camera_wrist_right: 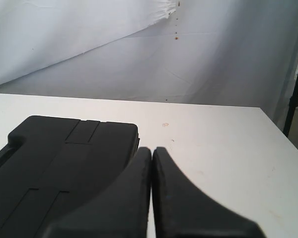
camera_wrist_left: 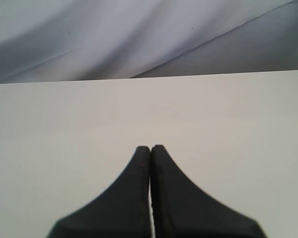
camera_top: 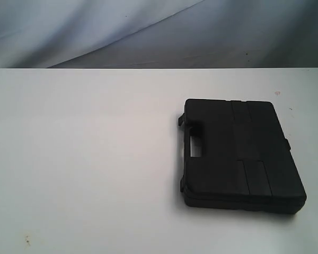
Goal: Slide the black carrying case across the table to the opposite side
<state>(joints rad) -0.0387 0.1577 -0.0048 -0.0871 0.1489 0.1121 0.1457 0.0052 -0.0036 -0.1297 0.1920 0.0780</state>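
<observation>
The black carrying case [camera_top: 238, 154] lies flat on the white table [camera_top: 85, 159], right of the middle, its handle cut-out facing left. Neither arm shows in the exterior view. In the right wrist view the case [camera_wrist_right: 59, 168] lies just beside my right gripper [camera_wrist_right: 152, 149], which is shut with nothing between its fingers; whether a finger touches the case's edge I cannot tell. My left gripper [camera_wrist_left: 150, 148] is shut and empty over bare table [camera_wrist_left: 64, 129], with no case in its view.
A grey-white cloth backdrop [camera_top: 148, 32] hangs behind the table's far edge. In the right wrist view the table's edge [camera_wrist_right: 278, 139] lies near a dark stand leg [camera_wrist_right: 295, 94]. Small specks mark the tabletop [camera_top: 26, 241].
</observation>
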